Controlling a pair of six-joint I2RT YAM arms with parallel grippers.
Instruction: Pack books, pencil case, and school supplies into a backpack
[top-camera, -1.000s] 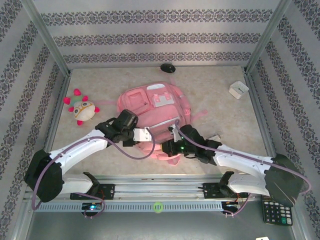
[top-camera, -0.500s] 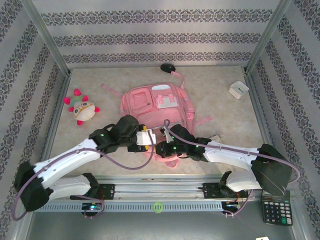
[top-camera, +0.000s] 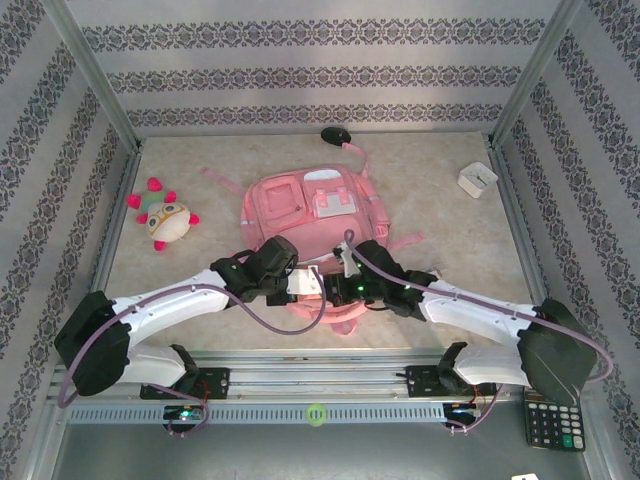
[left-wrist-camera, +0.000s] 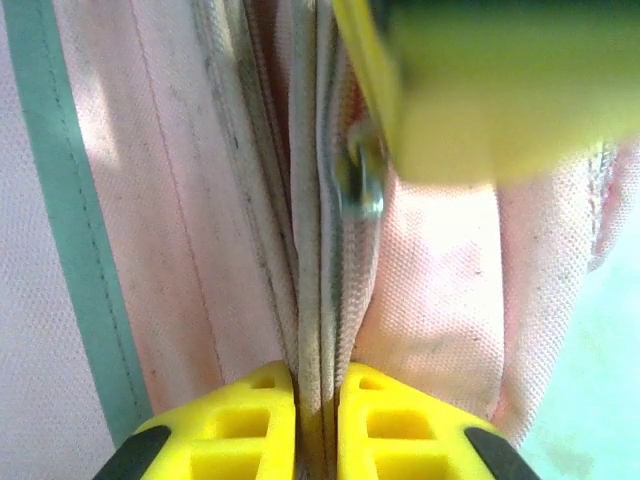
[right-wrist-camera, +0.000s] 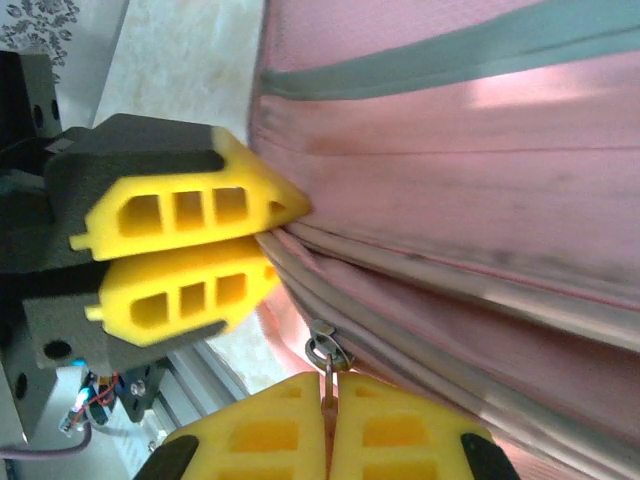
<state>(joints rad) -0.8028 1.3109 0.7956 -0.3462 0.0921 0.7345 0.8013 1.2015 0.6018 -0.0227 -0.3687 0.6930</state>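
The pink backpack (top-camera: 310, 210) lies flat in the middle of the table, its near edge under both grippers. My left gripper (top-camera: 310, 283) is shut on a fold of the backpack's zip edge (left-wrist-camera: 318, 300), which runs up between its yellow fingers (left-wrist-camera: 235, 425). My right gripper (top-camera: 338, 285) is right beside it, shut on the metal zipper pull (right-wrist-camera: 327, 372) of the slider (left-wrist-camera: 360, 185). In the right wrist view the left gripper (right-wrist-camera: 270, 235) pinches the fabric just above the slider. The books and pencil case are out of view. A small silver-white item (top-camera: 432, 272) peeks out beside the right forearm.
A plush toy (top-camera: 165, 218) lies at the left. A white square box (top-camera: 477, 179) sits at the back right and a black object (top-camera: 336, 136) at the back edge. A black calculator (top-camera: 553, 420) lies off the table, front right. Metal frame posts flank the table.
The backpack has shifted and straightened. My left gripper moved right up to the right gripper, and shut on the zip edge. The right gripper kept its hold on the pull.
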